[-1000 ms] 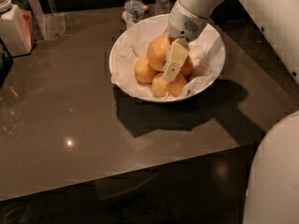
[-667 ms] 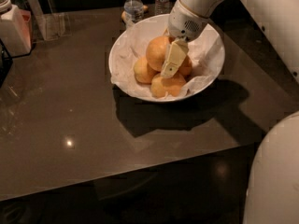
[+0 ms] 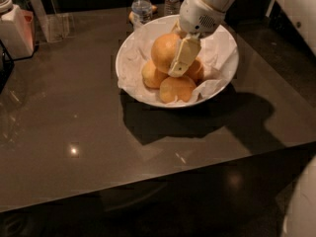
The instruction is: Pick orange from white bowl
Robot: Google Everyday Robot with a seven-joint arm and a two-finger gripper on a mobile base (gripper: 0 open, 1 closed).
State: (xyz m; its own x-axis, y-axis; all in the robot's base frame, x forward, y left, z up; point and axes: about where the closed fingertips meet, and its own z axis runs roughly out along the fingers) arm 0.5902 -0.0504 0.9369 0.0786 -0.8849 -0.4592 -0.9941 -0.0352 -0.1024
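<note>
The white bowl [image 3: 120, 78], lined with crumpled white paper, stands at the back middle of the dark table. The orange [image 3: 163, 48], large and deep orange, sits on top of several smaller, paler fruits [image 3: 176, 89] in the bowl. My gripper [image 3: 171, 65] reaches down from the upper right into the bowl. One cream-coloured finger [image 3: 183, 58] lies against the orange's right side; the other is hidden behind the fruit. The gripper is shut on the orange, which stands slightly above the pile.
Two water bottles [image 3: 141, 5] stand just behind the bowl. A white container [image 3: 15, 28] and a clear plastic stand [image 3: 55, 23] are at the back left. The table's front edge [image 3: 148, 181] runs across the lower frame. My white body [image 3: 301, 206] fills the lower right.
The gripper has moved up a little, and the orange has risen with it above the other fruits. The bowl and bottles have not moved.
</note>
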